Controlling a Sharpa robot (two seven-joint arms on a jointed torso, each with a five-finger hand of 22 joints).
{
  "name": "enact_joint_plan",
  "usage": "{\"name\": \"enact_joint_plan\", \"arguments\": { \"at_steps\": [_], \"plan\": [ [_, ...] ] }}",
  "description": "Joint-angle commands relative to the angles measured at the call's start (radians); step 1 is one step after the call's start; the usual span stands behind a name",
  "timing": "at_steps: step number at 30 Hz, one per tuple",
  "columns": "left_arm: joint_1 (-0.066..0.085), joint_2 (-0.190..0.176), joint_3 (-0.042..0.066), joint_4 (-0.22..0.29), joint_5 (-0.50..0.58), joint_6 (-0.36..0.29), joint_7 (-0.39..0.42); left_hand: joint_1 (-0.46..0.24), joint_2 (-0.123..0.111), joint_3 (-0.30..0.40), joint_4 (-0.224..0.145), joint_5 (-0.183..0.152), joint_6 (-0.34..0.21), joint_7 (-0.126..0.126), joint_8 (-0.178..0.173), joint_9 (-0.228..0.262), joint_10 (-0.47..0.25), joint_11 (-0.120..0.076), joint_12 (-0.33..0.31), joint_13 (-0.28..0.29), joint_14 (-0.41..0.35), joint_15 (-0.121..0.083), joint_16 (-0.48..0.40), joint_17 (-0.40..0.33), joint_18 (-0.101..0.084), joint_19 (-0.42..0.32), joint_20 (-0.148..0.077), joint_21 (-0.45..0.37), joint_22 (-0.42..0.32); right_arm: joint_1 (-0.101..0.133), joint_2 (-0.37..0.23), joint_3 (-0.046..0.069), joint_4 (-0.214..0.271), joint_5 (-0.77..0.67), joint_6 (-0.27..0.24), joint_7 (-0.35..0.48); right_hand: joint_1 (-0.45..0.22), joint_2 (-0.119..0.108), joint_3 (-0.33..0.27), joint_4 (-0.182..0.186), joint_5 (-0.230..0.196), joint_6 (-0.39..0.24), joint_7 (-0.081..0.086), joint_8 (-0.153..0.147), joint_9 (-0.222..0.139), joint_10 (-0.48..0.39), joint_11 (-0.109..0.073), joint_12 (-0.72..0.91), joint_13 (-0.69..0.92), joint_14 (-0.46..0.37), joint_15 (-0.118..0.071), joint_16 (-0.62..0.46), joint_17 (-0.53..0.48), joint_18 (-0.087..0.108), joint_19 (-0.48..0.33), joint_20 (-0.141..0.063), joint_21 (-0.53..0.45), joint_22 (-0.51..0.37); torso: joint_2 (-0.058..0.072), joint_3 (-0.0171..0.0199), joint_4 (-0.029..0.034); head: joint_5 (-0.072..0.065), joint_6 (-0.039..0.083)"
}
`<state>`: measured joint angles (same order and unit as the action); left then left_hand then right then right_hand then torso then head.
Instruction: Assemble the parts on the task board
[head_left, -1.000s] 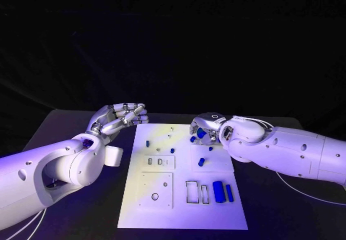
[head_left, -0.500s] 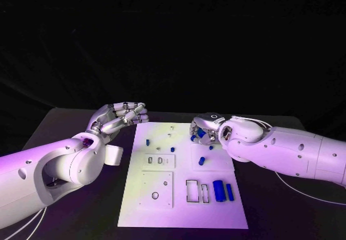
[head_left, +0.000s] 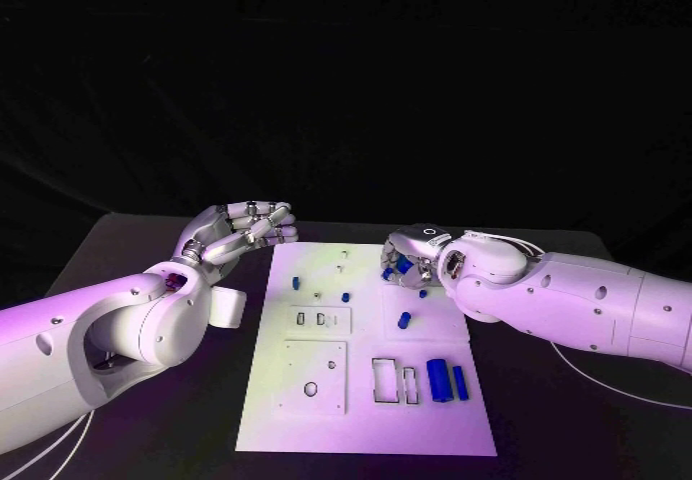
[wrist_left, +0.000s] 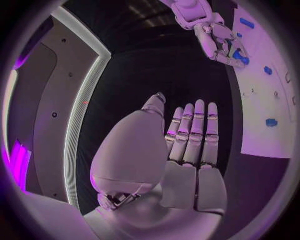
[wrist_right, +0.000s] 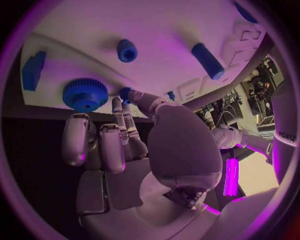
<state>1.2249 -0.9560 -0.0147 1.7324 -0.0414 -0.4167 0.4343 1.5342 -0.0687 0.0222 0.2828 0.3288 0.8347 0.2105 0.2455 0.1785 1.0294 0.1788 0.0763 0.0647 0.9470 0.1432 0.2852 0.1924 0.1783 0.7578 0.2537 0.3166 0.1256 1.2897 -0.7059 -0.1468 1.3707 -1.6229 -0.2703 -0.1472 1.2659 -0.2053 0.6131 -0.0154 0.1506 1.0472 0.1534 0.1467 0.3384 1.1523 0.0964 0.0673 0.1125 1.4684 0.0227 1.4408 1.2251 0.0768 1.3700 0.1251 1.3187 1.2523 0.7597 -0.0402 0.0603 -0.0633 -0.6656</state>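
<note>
In the head view the white task board (head_left: 368, 350) is lying in the middle of the black table (head_left: 130, 260), with the left robot hand (head_left: 242, 230) hanging just off its far left corner and the right robot hand (head_left: 418, 258) reaching down over blue parts (head_left: 447, 381) near the far right edge. In the left wrist view the left robot hand (wrist_left: 187, 145) is showing straight, loosely parted fingers holding nothing. In the right wrist view the right robot hand (wrist_right: 119, 135) is touching a small blue part (wrist_right: 125, 93) with its fingertips beside a blue gear (wrist_right: 84, 94); I cannot tell whether it is gripping it.
</note>
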Motion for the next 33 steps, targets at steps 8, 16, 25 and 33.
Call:
{"name": "enact_joint_plan", "arguments": {
  "at_steps": [8, 16, 25, 33],
  "plan": [
    [0.002, 0.005, 0.001, -0.001, 0.002, 0.016, 0.003, -0.007, -0.003, -0.004, 0.001, -0.005, -0.008, 0.009, -0.005, -0.001, -0.005, 0.004, -0.004, 0.001, -0.007, 0.003, -0.007, 0.001, 0.004, 0.007, 0.003, -0.005, -0.001, -0.002, 0.006, 0.0, -0.005, 0.0, -0.007, 0.001, -0.014, -0.005, 0.015, 0.0, -0.012, 0.011, -0.004, 0.012, 0.005, 0.019, -0.002, 0.0, -0.005, 0.036, -0.008, 0.006, 0.002, 0.004, 0.007, -0.004, 0.009, 0.008, 0.001, -0.0009, -0.0013, -0.001, -0.001],
    [0.002, 0.005, 0.001, -0.001, 0.002, 0.016, 0.003, -0.007, -0.003, -0.004, 0.001, -0.005, -0.008, 0.009, -0.005, -0.001, -0.005, 0.004, -0.004, 0.001, -0.007, 0.003, -0.007, 0.001, 0.004, 0.007, 0.003, -0.005, -0.001, -0.004, 0.007, 0.0, -0.003, 0.009, -0.057, -0.016, -0.014, 0.009, 0.038, 0.001, -0.014, 0.044, -0.022, 0.043, 0.029, 0.069, -0.019, 0.007, -0.005, 0.038, -0.021, 0.011, 0.008, 0.001, 0.017, -0.015, 0.021, 0.025, 0.002, -0.0011, -0.0011, -0.001, 0.001],
    [0.002, 0.004, 0.001, -0.006, 0.002, 0.014, 0.003, -0.006, -0.003, -0.004, 0.0, -0.005, -0.009, 0.009, -0.006, -0.001, -0.005, 0.004, -0.005, 0.001, -0.008, 0.003, -0.007, 0.001, 0.004, 0.007, 0.003, -0.005, -0.002, 0.003, -0.005, 0.005, 0.036, 0.024, -0.142, -0.053, -0.012, 0.016, 0.043, -0.002, -0.013, 0.057, -0.031, 0.062, 0.047, 0.095, -0.028, 0.007, -0.002, 0.039, -0.029, 0.013, 0.01, -0.002, 0.024, -0.023, 0.029, 0.037, 0.001, -0.0022, -0.0033, 0.001, 0.004],
    [0.002, 0.004, 0.001, -0.012, 0.002, 0.012, 0.004, -0.005, -0.002, -0.003, 0.0, -0.005, -0.009, 0.009, -0.006, -0.002, -0.006, 0.004, -0.006, 0.001, -0.008, 0.003, -0.007, 0.001, 0.004, 0.007, 0.003, -0.005, -0.002, 0.027, 0.025, 0.01, 0.036, 0.011, -0.173, -0.069, -0.011, 0.016, 0.043, -0.004, -0.012, 0.058, -0.032, 0.064, 0.05, 0.097, -0.029, 0.006, -0.002, 0.039, -0.031, 0.014, 0.012, -0.002, 0.026, -0.024, 0.031, 0.04, 0.002, -0.0018, -0.0026, 0.001, 0.014]
  ]
}}
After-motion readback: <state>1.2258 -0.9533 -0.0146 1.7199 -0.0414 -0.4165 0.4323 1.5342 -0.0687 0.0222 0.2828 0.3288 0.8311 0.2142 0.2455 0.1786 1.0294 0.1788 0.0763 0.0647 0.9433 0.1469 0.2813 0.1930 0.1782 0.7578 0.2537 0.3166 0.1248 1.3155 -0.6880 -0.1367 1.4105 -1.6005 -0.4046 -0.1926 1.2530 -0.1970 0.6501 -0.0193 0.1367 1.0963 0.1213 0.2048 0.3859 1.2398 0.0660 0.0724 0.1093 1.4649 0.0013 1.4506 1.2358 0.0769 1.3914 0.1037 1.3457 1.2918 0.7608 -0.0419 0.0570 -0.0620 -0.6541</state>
